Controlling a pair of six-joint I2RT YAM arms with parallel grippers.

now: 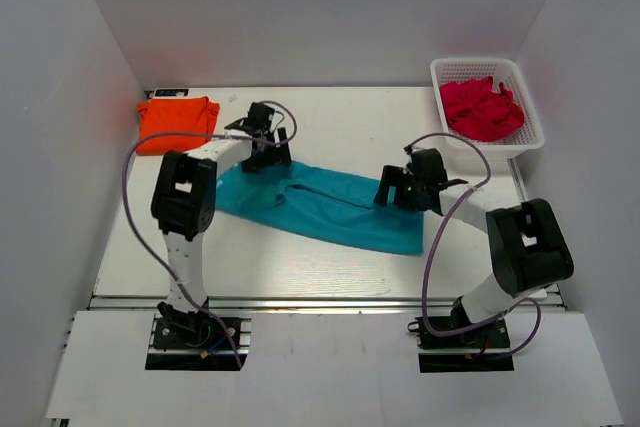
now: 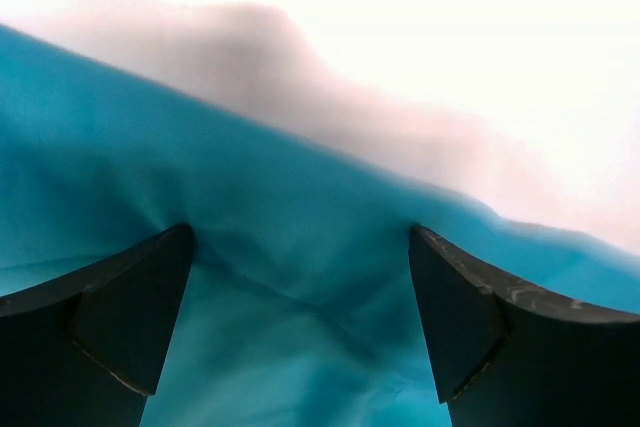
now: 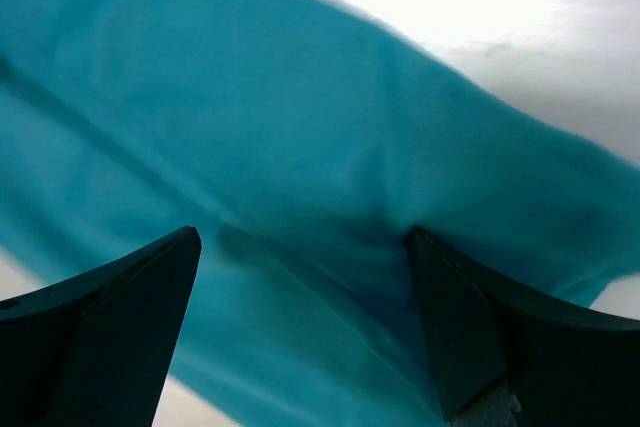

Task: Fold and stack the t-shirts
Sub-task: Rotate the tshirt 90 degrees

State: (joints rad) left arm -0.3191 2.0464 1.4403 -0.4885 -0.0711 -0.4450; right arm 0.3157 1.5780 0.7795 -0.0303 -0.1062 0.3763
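— Setting?
— White-walled box, with a white tabletop (image 1: 330, 267) below.

— Largest thing on it?
— Teal t-shirt (image 1: 330, 209), laid across the middle as one long band, slanting from far left down to near right. Wrinkled at the left end, smoother toward the right.

— Next in size?
— White mesh basket (image 1: 437, 69) at the far right corner, holding a crumpled red garment (image 1: 482, 109). Then the orange t-shirt (image 1: 178, 122), folded flat in the far left corner, apart from the teal one.

— And the arms?
— Left end effector (image 1: 265, 159) down at the band's far-left end, jaws spread wide, gripping nothing. Seen from the left wrist, fingers (image 2: 120, 317) resting against the cloth, with a pucker of teal between them.
— Right end effector (image 1: 392, 187) low over the band's far edge near its right end, likewise spread wide, nothing clamped. From the right wrist, teal fabric filling the gap between the fingers (image 3: 110, 317); touching or just above, impossible to tell.
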